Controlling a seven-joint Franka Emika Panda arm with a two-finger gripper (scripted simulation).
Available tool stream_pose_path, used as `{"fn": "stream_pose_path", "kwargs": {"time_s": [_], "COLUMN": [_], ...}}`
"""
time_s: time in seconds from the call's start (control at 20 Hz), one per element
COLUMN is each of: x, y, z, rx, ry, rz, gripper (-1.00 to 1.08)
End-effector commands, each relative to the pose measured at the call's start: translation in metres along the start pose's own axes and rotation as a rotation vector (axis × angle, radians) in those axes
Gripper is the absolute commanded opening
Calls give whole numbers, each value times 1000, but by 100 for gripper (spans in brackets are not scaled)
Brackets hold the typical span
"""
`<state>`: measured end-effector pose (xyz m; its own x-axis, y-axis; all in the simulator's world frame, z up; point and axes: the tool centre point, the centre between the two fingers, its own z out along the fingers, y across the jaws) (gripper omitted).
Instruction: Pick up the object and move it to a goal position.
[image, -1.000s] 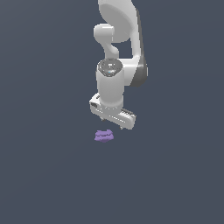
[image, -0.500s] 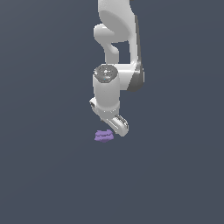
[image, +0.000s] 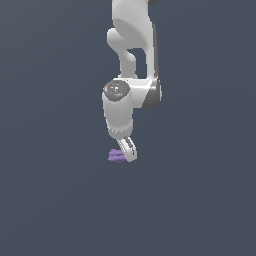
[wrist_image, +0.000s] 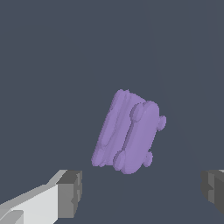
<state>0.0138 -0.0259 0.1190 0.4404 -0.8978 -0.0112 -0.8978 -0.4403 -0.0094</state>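
Note:
The object (image: 115, 156) is a small light-purple lumpy block with a groove, lying on the dark grey floor. In the wrist view the object (wrist_image: 129, 133) lies ahead of the gap between my two fingers, apart from both. My white gripper (image: 128, 155) hangs just above and beside it, toward the exterior view's right, partly covering it. In the wrist view the gripper (wrist_image: 142, 192) is open, with one grey fingertip (wrist_image: 70, 192) and the other (wrist_image: 214, 190) wide apart and nothing between them.
The white arm (image: 132, 60) rises from the gripper to the top of the exterior view. The dark grey floor (image: 50, 200) surrounds the block on all sides.
The gripper has turned about its vertical axis and dropped lower, from above the block to right beside it. The block has not moved.

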Motion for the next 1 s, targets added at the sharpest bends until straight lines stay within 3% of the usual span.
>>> {"fn": "stream_pose_path", "kwargs": {"time_s": [0.0,0.45,0.95], "x": [3,13,16], "y": [1,5,7], "z": [4,14,18], "rx": [-2,-6,-7], "ry": [2,9,13], "rz": [77,278,355], "gripper": [100,100,100]}}
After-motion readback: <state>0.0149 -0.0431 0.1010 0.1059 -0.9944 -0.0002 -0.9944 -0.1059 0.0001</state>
